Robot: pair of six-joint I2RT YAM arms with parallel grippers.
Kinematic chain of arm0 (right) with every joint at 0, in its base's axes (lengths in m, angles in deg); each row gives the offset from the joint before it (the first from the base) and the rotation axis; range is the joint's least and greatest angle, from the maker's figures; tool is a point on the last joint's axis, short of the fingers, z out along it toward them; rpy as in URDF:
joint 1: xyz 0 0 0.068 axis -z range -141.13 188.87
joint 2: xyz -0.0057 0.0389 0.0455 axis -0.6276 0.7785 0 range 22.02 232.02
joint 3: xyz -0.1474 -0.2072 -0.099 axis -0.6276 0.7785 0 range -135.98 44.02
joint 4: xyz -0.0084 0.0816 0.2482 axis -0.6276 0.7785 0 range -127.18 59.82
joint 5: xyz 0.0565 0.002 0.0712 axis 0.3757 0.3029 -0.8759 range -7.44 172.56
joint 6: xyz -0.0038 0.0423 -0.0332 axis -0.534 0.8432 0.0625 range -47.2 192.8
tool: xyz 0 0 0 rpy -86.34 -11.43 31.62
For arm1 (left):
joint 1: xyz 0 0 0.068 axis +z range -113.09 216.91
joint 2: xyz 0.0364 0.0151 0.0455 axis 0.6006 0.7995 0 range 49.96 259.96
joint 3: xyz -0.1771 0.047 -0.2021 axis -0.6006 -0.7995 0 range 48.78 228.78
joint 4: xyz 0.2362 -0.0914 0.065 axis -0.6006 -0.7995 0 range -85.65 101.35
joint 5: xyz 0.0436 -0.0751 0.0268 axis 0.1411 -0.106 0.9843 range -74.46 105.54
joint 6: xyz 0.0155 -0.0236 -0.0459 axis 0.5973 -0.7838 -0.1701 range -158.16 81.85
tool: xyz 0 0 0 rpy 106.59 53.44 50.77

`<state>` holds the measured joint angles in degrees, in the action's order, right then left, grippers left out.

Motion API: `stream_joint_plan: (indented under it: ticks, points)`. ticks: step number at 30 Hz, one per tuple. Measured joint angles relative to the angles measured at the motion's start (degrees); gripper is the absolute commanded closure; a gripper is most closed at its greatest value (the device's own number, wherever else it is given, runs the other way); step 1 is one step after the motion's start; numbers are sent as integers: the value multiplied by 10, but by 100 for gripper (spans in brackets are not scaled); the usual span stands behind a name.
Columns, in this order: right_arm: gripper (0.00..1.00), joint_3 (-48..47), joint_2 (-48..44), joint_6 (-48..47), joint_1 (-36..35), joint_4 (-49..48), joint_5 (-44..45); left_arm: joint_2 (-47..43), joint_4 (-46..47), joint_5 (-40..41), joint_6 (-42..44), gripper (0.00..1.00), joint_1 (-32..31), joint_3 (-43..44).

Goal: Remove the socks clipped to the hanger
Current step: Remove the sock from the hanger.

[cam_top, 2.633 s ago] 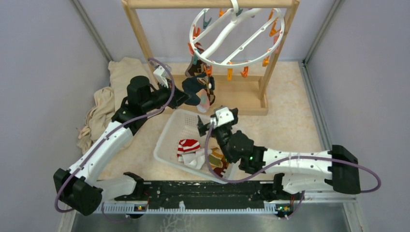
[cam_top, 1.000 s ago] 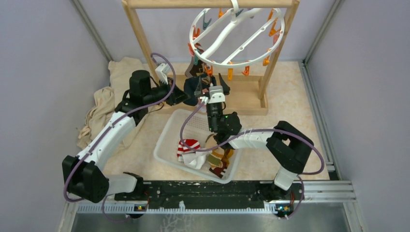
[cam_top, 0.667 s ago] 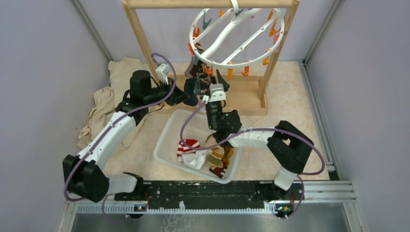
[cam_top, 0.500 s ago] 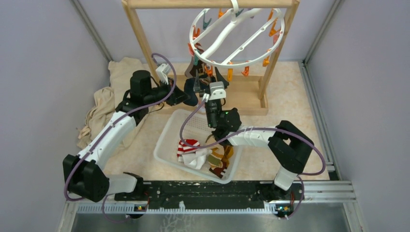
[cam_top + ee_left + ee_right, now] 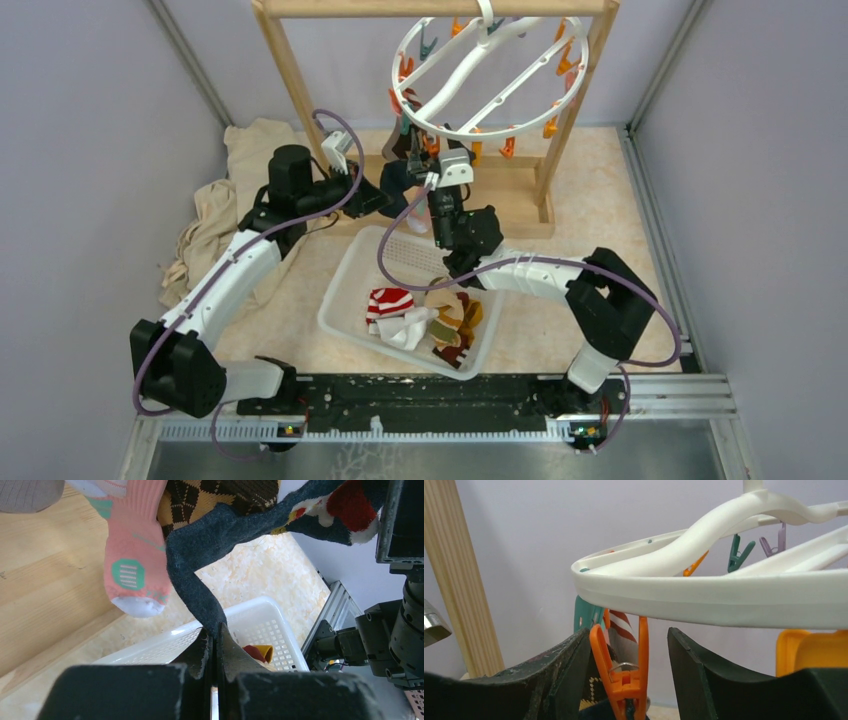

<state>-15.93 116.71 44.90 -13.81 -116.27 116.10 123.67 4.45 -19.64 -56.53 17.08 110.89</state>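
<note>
Right jaws rose, open around orange clip (image 5: 621, 675); left jaws pinch navy sock (image 5: 200, 570).

arms (image 5: 230, 285) 2 | hanger (image 5: 724, 592) 1 | wood frame (image 5: 290, 80) 1 | basket (image 5: 337, 293) 1 | cloth heap (image 5: 205, 225) 1 | socks (image 5: 395, 180) hung: pink (image 5: 135, 555) 1, argyle (image 5: 200, 500) 1, navy (image 5: 200, 565) 1, grey (image 5: 22, 492) 1 (part seen) | socks in basket: striped (image 5: 390, 300) 1, white (image 5: 405, 330) 1, rest unclear | clips (image 5: 620, 672) orange+teal: no. unclear
</note>
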Motion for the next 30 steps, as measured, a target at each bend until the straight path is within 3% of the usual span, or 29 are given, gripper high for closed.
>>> stream_joint_plan:
  ticks: [6, 13, 21, 24, 30]
  points:
    - [45, -17, 0, 2, 0, 19, -9, 0, 0, 0, 0, 100, 0, 0]
    - [55, -29, 0, 5, 0, 23, -13, 0, 1, -1, 0, 100, 1, 0]
    - [83, -29, 0, 5, 0, 25, -12, 0, 2, -1, 0, 100, 1, 0]
    - [100, -29, 0, 7, 0, 25, -12, 0, 2, -3, 0, 100, 1, 0]
    - [100, -29, -2, 12, 0, 34, -11, 0, 3, -4, 0, 100, 1, 0]
